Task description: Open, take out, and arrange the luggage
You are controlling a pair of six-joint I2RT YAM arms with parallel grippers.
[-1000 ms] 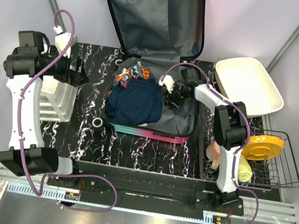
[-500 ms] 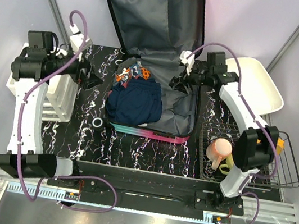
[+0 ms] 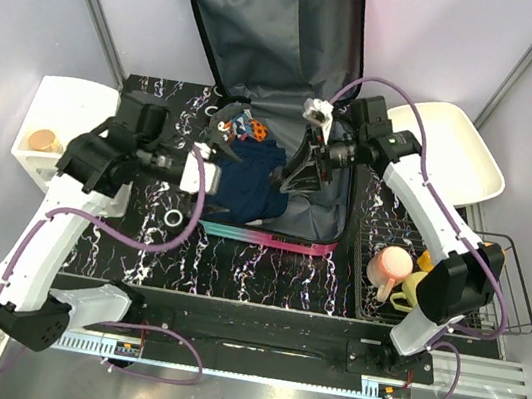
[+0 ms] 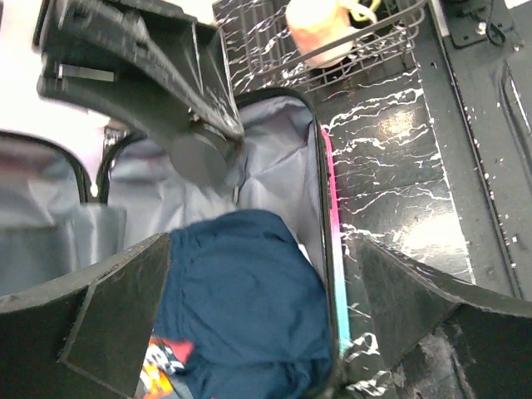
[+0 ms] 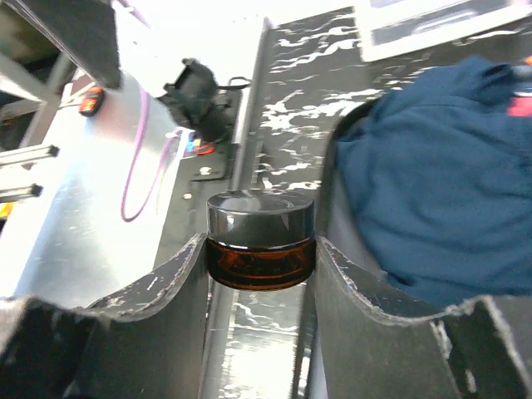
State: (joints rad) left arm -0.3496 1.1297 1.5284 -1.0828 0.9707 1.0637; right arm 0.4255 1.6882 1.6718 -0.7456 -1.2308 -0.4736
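The luggage (image 3: 317,230) lies open on the black marbled table, its lid (image 3: 274,19) leaning up at the back, grey lining showing. A navy cloth (image 3: 239,180) fills its left half. My right gripper (image 3: 288,175) hangs over the luggage's middle, shut on a small amber jar with a black lid (image 5: 260,239). My left gripper (image 3: 219,144) is open and empty at the luggage's left rim. In the left wrist view the navy cloth (image 4: 249,307) lies below its spread fingers (image 4: 116,307), next to the pink-teal rim (image 4: 331,241).
A white oval tub (image 3: 446,147) stands at the back right. A wire basket (image 3: 511,284) on the right holds a pink cup (image 3: 392,265). A white rack (image 3: 59,101) on the left holds a small jar (image 3: 45,139). A white ring (image 3: 173,217) lies on the table. Colourful items (image 3: 242,130) lie behind the cloth.
My left arm has swung right from the white rack to the luggage's left rim. My right gripper has moved up and left over the luggage's middle.
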